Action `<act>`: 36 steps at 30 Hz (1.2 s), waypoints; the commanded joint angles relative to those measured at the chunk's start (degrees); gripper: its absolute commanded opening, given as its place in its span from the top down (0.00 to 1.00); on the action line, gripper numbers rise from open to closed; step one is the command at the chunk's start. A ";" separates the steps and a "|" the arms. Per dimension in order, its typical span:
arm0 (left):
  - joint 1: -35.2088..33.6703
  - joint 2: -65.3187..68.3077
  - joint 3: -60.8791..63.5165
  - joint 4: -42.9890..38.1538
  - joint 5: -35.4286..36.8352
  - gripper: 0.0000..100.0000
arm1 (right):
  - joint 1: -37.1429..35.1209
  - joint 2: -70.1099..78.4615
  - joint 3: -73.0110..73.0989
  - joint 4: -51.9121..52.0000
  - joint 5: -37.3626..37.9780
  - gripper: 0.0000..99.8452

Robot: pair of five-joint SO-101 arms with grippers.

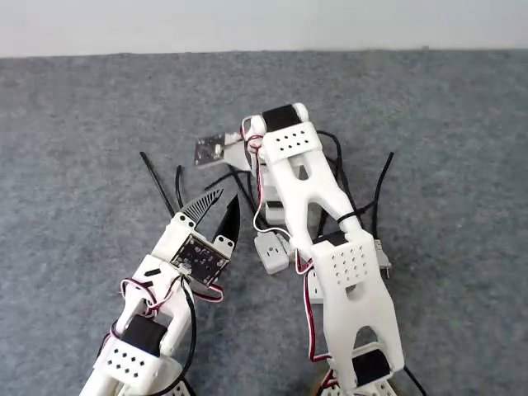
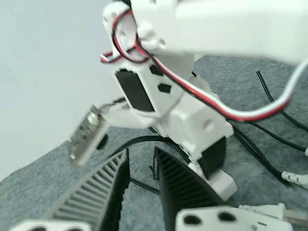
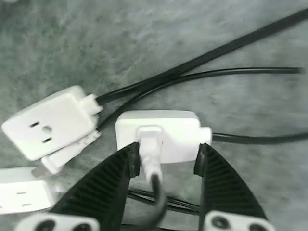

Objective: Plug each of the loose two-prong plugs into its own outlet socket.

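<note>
My right gripper [image 3: 167, 150] stands open over a white outlet socket [image 3: 166, 132] on the grey carpet. A white two-prong plug [image 3: 148, 144] sits in that socket's top, close against one finger [image 3: 120, 173]. Beside it lies a second white socket [image 3: 48, 120] with a loose white plug [image 3: 67, 155] along its edge, and a third socket [image 3: 21, 190] is nearer the arm. My left gripper [image 1: 224, 202] hovers open and holds nothing, just left of the right arm [image 1: 318, 206]. A white socket [image 1: 272, 250] shows beside that arm.
Black cords [image 1: 157, 177] trail over the carpet on both sides of the arms [image 1: 379, 190]. In the left wrist view two more white plugs [image 2: 269, 210] [image 2: 296, 179] lie on the carpet beyond the right arm's wrist [image 2: 183, 110]. A pale wall borders the far edge.
</note>
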 commanded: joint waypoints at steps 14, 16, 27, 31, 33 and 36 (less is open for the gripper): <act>-0.09 0.18 -1.98 0.00 0.62 0.91 | -0.04 -13.85 -8.00 2.59 -5.01 0.81; -0.18 0.18 -1.98 0.00 0.62 0.91 | -0.04 -15.96 -8.00 2.68 -5.10 0.81; -0.35 0.18 -1.98 0.00 0.62 0.91 | 2.33 -32.66 -7.65 2.68 -16.26 0.81; -0.35 0.18 -1.98 0.00 0.62 0.91 | 4.70 -42.07 -1.93 2.68 -23.56 0.81; -0.35 0.18 -1.98 0.00 0.62 0.91 | 5.93 -47.69 4.57 2.68 -26.20 0.81; -1.32 -0.09 -1.98 0.00 0.62 0.91 | 6.99 -56.75 17.32 2.59 -28.48 0.81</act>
